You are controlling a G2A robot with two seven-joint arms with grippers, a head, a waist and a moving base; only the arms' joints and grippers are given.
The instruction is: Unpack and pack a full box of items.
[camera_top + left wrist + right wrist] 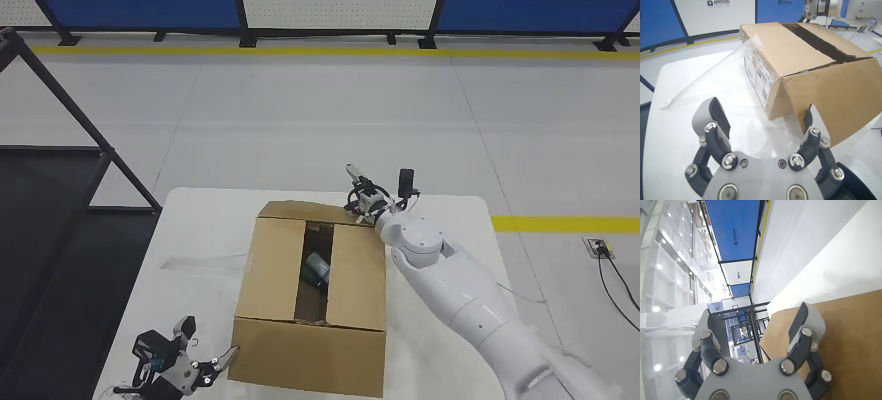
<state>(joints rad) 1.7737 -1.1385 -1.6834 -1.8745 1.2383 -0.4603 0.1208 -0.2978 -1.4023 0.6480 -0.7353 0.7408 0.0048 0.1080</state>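
A cardboard box sits in the middle of the white counter, its two top flaps lying nearly flat with a dark slot between them. Your left hand hangs with its fingers spread wide and empty by the counter's near corner, at the box's near end, one fingertip overlapping the edge of the near flap in view. Your right hand is equally spread and empty at the box's far end, one finger in front of the cardboard there. Whether that finger touches the flap, you cannot tell. Expect the corrugated walls to be stiff, while the flaps will likely bend at their creases. Their ragged, torn edges suggest the board gives way if it is yanked. A full box is probably too heavy and too broad for one hand, so the free inner edge of a flap, along the slot, looks like the place to pinch and fold back. A limp strip of clear tape trails from the box's upper corner down to the counter. It is thin, likely clingy, and could stick to a finger pad. Most of the contents are hidden under the flaps. From above, the slot shows a greenish container and some dark shapes you cannot identify. In the left wrist view the opening reads as plain shadow. How many items lie inside, and how tightly they are packed, cannot be made out.
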